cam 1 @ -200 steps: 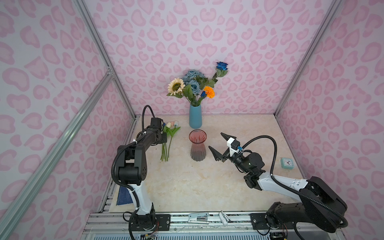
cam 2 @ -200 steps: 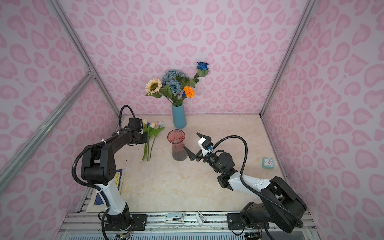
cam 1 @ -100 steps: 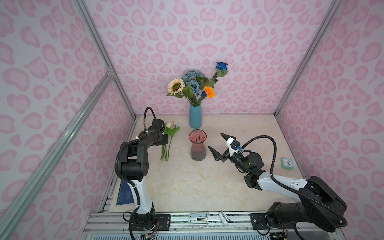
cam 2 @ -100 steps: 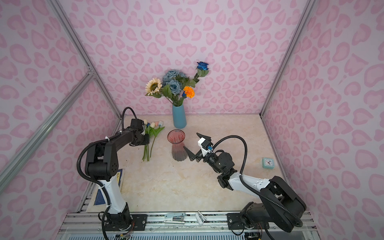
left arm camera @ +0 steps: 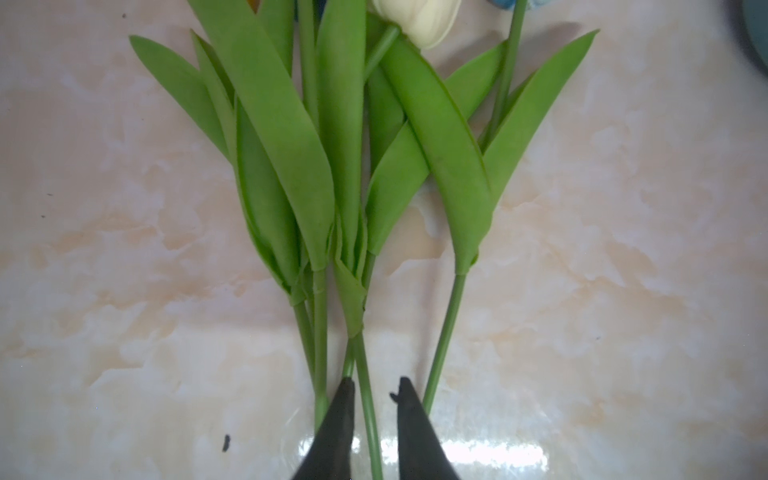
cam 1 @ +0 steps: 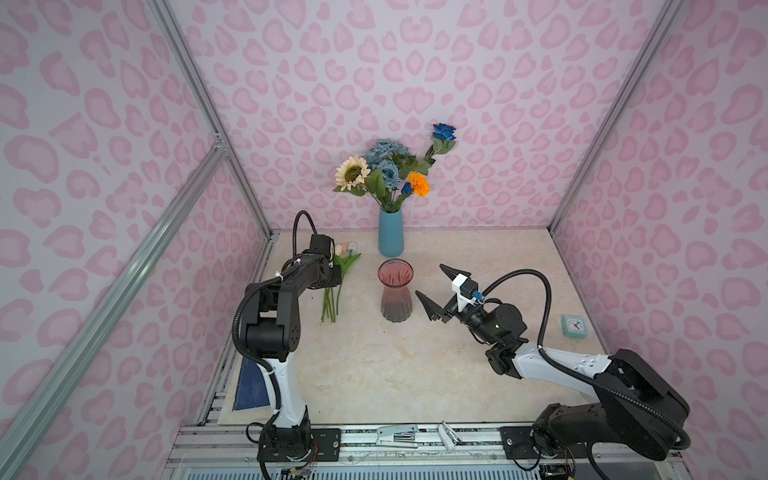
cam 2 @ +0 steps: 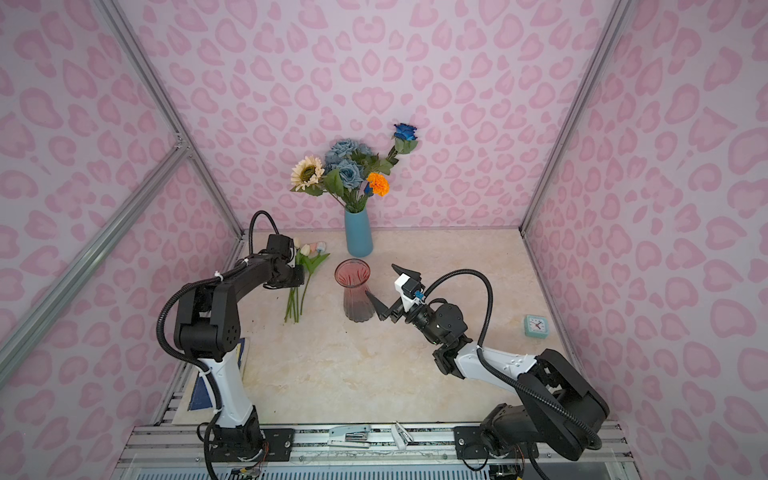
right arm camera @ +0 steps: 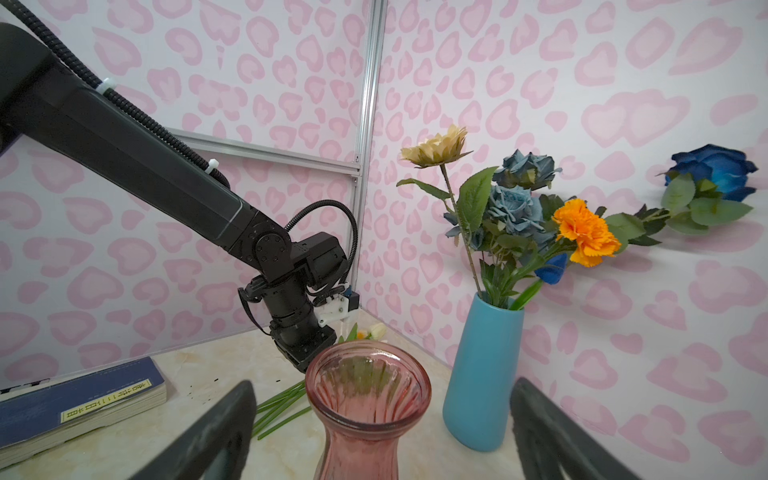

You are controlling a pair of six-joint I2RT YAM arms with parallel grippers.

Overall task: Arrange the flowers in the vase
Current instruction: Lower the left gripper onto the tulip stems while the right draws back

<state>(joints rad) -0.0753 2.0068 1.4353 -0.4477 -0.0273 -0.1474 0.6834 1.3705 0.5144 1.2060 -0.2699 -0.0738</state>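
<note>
Several tulips [cam 1: 332, 291] [cam 2: 300, 291] lie on the table left of an empty pink glass vase [cam 1: 395, 291] [cam 2: 355, 291] [right arm camera: 368, 399]. My left gripper [left arm camera: 375, 380] [cam 1: 333, 277] is low over their green stems [left arm camera: 322, 332], its jaws a little apart. One thin stem runs between them with room on both sides. My right gripper [cam 1: 430, 279] [cam 2: 380, 279] [right arm camera: 383, 383] is wide open just right of the pink vase and holds nothing. At the back, a blue vase [cam 1: 390, 235] [right arm camera: 484, 374] holds a cream sunflower [cam 1: 352, 172], dusty-blue roses [cam 1: 386, 160], a bright blue rose [cam 1: 444, 132] and an orange marigold [cam 1: 419, 183].
A small teal clock [cam 1: 574, 325] stands near the right wall. A blue book [cam 1: 249, 386] [right arm camera: 79, 399] lies at the table's front left edge. A stapler [cam 1: 397, 434] rests on the front rail. Pink patterned walls close in on three sides.
My left gripper's jaws have parted slightly from shut over the tulip stems, and that arm's elbow has shifted a little. The right arm has not moved.
</note>
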